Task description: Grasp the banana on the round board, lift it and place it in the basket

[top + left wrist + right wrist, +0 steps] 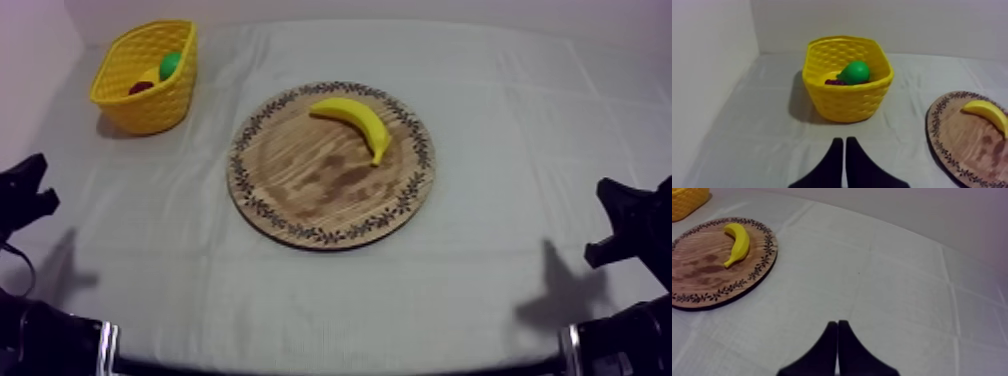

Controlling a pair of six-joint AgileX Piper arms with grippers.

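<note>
Banana [352,122] on the wooden board [300,190], toward its far rim, well ahead of both pairs of jaws and touching neither. Ahead and off to the right of the left gripper [844,142]; ahead and off to the left of the right gripper [837,323]. Left jaws pressed together into a narrow wedge, pinching nothing. Right jaws the same: pressed together, empty. Yellow basket [847,100] straight ahead of the left jaws, holding a green pear [855,72] and a small red fruit [833,82].

Probable troubles from here, 3 in all:
- Reaching with jaws not yet spread: likely to shove the banana along the smooth wood, perhaps off the rim, instead of gripping it.
- Pinching near either tapered end, or along the length rather than across it: likely to slip, swing or drop on the way over.
- Releasing too low or off-centre over the basket: risk of catching the rim, or landing on the 2 fruits and rolling back out.

Long axis diagonal across the board: blunter end toward the basket side, thinner end toward the right jaws. Outer curve facing away from the left gripper.
</note>
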